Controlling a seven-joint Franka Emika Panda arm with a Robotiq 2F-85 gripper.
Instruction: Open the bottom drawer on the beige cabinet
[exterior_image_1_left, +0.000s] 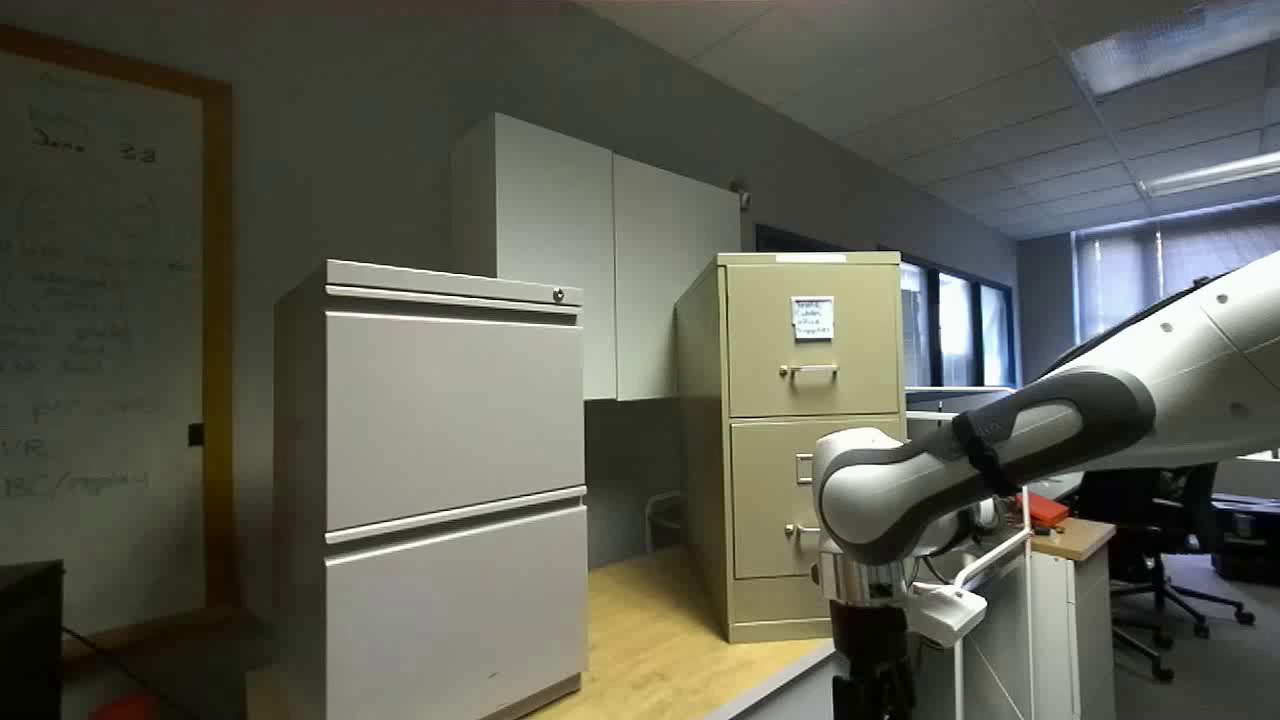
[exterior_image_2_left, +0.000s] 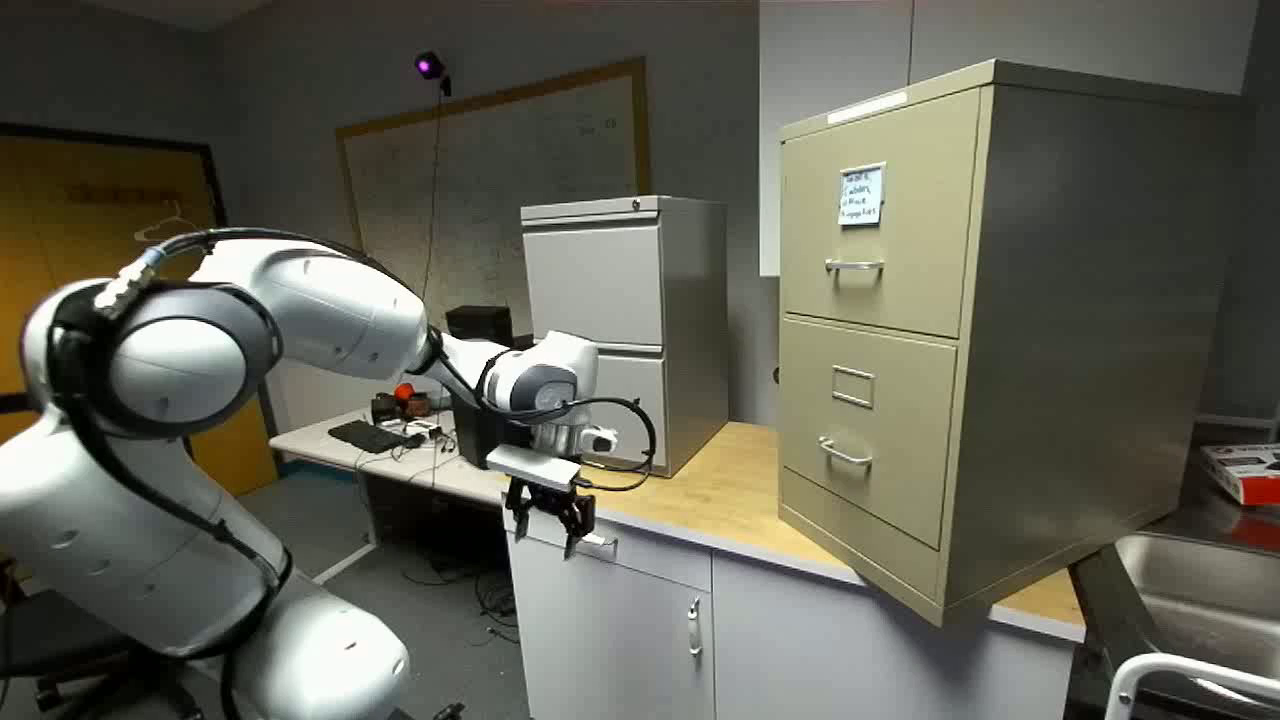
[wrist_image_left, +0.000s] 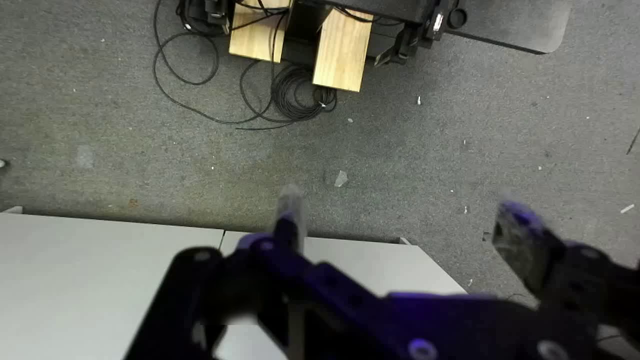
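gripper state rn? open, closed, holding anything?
Gripper: open, fingers spread well apart, holding nothing.

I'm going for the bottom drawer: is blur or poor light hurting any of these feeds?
Wrist view: the fingers of the pincer are blurred and purple-tinted, the floor beyond them sharp; in an exterior view, the side of the beige cabinet is in shade, its bottom drawer lighter; in both exterior views, the whiteboard looks dim.
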